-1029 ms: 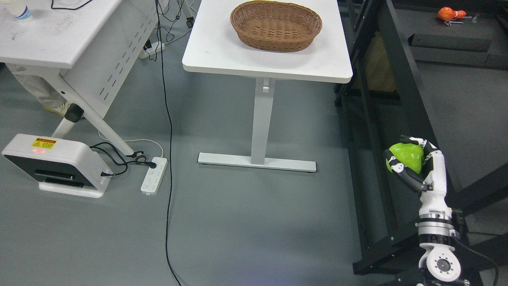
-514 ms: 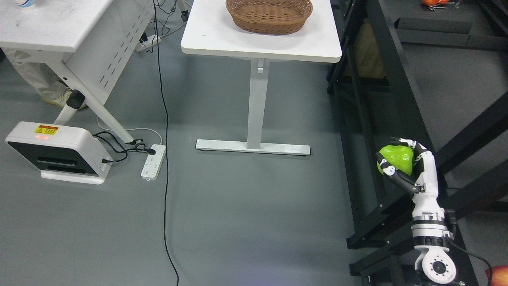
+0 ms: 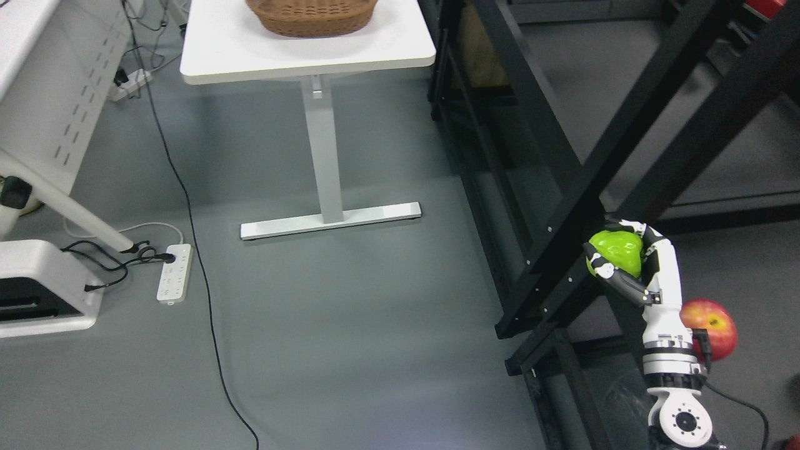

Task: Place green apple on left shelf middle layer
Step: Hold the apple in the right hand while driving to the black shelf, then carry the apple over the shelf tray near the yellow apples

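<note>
Right hand (image 3: pixel 625 265) closed around the green apple (image 3: pixel 615 252), held just beside the black shelf frame (image 3: pixel 550 250) with a red apple (image 3: pixel 709 320) near the wrist; best carried level, clear of the frame's uprights, fingers releasing only once seated on the middle layer.

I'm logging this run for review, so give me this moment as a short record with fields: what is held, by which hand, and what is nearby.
held object: green apple
holding hand: right hand, fingers curled around the apple, arm entering from the lower right
left hand: not in view
nearest structure: black shelf frame, just left of and behind the apple
other fruit: red apple on a grey shelf surface, right of the forearm
background: white table with wicker basket, top left
floor: power strip and black cable
</note>
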You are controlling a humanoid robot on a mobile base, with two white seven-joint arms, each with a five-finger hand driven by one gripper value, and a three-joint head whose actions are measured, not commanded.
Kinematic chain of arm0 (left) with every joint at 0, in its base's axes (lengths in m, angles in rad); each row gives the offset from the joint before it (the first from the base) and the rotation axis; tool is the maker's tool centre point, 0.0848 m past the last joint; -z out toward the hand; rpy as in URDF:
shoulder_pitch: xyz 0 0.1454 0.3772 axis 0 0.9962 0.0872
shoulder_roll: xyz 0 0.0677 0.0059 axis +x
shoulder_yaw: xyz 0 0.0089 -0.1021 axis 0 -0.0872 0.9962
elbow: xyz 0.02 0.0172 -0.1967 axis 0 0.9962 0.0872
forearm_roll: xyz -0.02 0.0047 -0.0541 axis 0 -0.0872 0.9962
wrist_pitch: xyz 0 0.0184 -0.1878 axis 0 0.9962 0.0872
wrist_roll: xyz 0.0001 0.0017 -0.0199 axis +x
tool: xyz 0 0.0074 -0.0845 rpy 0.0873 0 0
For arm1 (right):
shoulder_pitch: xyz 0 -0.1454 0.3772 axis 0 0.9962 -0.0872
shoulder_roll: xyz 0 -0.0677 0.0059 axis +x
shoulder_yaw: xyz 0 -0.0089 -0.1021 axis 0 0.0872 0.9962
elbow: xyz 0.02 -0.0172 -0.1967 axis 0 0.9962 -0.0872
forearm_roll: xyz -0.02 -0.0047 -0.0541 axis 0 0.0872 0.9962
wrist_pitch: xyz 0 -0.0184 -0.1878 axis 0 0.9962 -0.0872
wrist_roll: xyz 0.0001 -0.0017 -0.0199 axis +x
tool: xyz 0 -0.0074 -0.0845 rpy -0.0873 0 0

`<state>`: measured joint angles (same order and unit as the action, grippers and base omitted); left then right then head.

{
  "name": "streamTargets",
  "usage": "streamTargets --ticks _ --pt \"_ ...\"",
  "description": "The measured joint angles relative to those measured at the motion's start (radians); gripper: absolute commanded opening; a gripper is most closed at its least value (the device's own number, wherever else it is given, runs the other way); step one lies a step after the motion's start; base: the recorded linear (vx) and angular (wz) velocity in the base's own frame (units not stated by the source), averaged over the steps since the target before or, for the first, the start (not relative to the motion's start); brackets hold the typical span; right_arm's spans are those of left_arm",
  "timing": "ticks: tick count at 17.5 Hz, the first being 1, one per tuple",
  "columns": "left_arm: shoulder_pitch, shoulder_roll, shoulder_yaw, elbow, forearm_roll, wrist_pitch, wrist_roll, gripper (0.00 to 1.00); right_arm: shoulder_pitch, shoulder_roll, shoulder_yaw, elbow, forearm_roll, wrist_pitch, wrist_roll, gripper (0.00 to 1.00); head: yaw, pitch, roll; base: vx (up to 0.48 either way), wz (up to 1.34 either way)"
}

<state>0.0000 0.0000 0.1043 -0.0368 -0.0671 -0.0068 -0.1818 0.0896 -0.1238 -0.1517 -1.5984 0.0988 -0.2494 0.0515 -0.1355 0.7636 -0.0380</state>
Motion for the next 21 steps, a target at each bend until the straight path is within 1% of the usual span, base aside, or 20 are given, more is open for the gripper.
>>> streamTargets --ticks 6,11,17,21 --pt "0.0 0.0 0.0 0.0 0.0 0.0 0.0 1.0 0.001 0.0 0.005 0.0 0.001 0.0 0.0 0.0 0.0 0.0 0.0 -0.103 -0.76" --pt "0.0 0.0 0.0 0.0 0.0 0.0 0.0 1.0 0.001 0.0 0.007 0.0 0.001 0.0 0.001 0.0 0.0 0.0 0.0 -0.061 -1.0" --pt "0.0 0.0 0.0 0.0 0.0 0.0 0.0 1.0 0.001 0.0 0.007 0.0 0.001 0.0 0.003 0.0 0.0 0.0 0.0 0.024 -0.91" --pt "0.0 0.0 0.0 0.0 0.0 0.0 0.0 1.0 0.001 -0.001 0.007 0.0 0.001 0.0 0.002 0.0 0.0 0.0 0.0 0.106 -0.63"
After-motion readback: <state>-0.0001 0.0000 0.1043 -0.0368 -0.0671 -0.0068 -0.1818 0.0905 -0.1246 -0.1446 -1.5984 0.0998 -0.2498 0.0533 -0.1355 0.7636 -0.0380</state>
